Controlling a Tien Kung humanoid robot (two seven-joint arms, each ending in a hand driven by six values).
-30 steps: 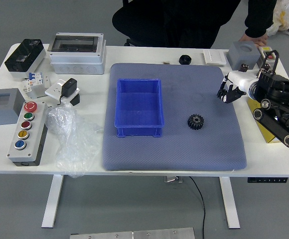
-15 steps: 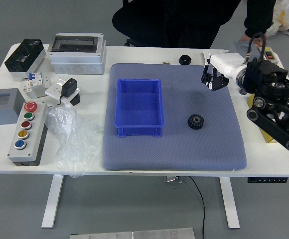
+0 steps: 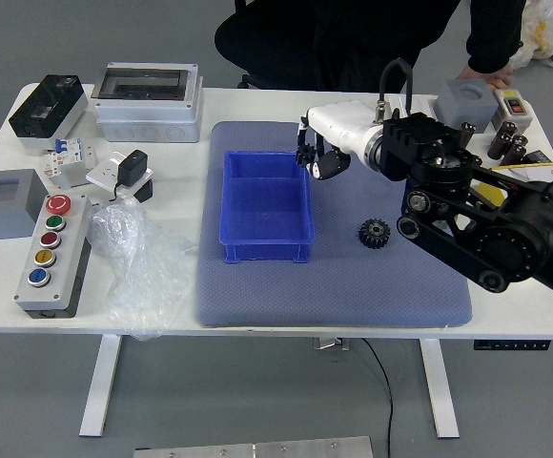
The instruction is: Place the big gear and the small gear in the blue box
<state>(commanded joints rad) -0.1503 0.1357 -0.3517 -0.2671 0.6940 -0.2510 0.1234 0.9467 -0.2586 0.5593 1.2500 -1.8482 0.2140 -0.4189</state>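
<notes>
My right hand (image 3: 317,164) hangs over the right back corner of the blue box (image 3: 265,251); whether it holds anything cannot be made out. A black toothed gear (image 3: 374,233) lies on the blue-grey mat, right of the box and below my right forearm. No second gear can be picked out. The visible floor of the box is bare. My left arm is out of view.
At the far right a person's hand (image 3: 486,76) rests by a grey block (image 3: 466,103). Left of the mat (image 3: 334,296) are a plastic bag (image 3: 143,267), a button panel (image 3: 55,250) and a grey-white case (image 3: 149,103).
My right hand has swept left from the mat's right side to the blue box, its arm reaching further in. It now covers the round black piece behind the mat. The gear and box have stayed put.
</notes>
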